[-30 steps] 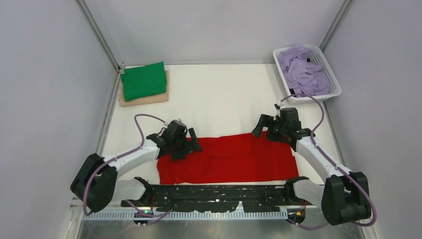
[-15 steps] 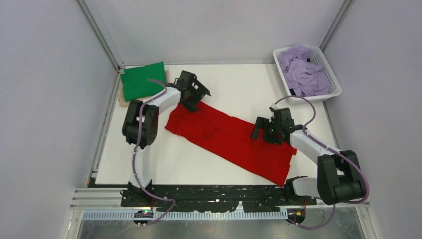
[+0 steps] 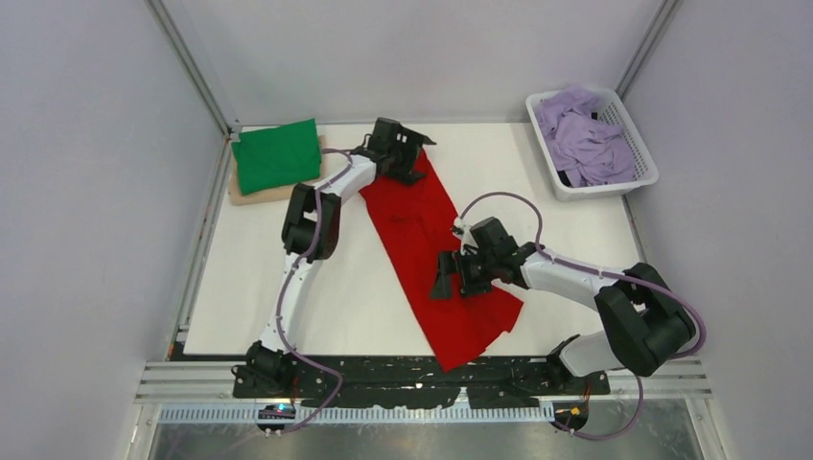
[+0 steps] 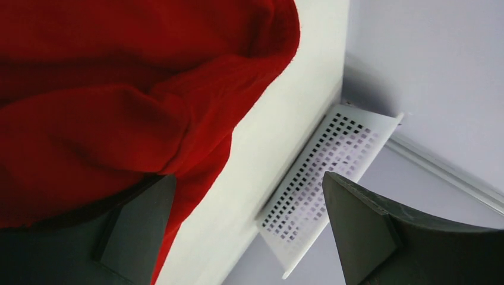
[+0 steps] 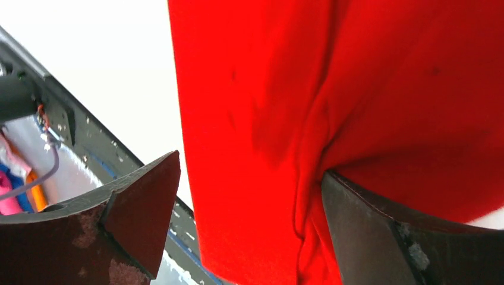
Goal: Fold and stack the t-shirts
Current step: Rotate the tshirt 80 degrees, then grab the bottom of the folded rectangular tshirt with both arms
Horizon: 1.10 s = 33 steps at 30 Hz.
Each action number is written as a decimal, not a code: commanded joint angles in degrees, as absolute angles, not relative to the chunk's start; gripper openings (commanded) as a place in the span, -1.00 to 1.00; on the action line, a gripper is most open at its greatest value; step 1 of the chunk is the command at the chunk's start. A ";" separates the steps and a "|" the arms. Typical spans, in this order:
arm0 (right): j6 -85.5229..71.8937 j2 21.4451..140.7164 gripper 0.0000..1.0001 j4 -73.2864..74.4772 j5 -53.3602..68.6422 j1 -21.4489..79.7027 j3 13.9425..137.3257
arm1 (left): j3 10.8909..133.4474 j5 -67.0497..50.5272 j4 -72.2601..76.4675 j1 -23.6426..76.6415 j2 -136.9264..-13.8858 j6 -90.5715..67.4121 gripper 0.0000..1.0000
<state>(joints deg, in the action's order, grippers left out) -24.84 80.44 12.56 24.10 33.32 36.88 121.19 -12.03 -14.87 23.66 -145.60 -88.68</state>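
The red t-shirt (image 3: 422,230) lies on the white table as a long folded strip running from the far middle to the near edge. My left gripper (image 3: 407,161) is open at its far end; in the left wrist view (image 4: 246,178) the red cloth (image 4: 89,89) drapes over the left finger. My right gripper (image 3: 452,283) is open, pressed on the strip's near half; the red cloth (image 5: 356,89) fills the space between the jaws (image 5: 249,166). The green shirt (image 3: 278,155) lies folded on the beige shirt (image 3: 278,195) at the far left. Lavender shirts (image 3: 585,144) lie crumpled in the basket.
The white mesh basket (image 3: 596,192) stands at the far right corner; its wall also shows in the left wrist view (image 4: 321,172). Grey walls and metal posts enclose the table. A black rail (image 3: 383,376) runs along the near edge.
The red shirt has swung from lying across the near table to pointing away from me. My left gripper went to the far middle; my right gripper moved left and nearer.
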 commanded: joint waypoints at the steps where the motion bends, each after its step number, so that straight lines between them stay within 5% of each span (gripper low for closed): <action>1: -22.72 83.70 0.91 17.73 31.33 37.13 38.16 | 126.88 -10.18 -8.82 25.89 -152.90 -97.91 0.99; 14: -19.03 83.07 0.91 11.28 37.52 42.53 43.57 | 140.71 2.37 -0.36 26.75 -161.61 -98.61 0.99; 20: -16.71 75.68 0.91 18.57 22.98 42.46 43.78 | 146.07 6.64 -0.93 25.15 -161.85 -90.63 0.99; 26: -22.56 62.88 0.91 20.63 6.55 39.48 40.83 | 146.08 1.50 1.07 24.04 -155.01 -78.61 0.99; 33: -29.83 49.15 0.91 25.03 0.34 31.67 33.64 | 126.29 -18.04 -2.76 25.81 -128.71 -57.40 0.99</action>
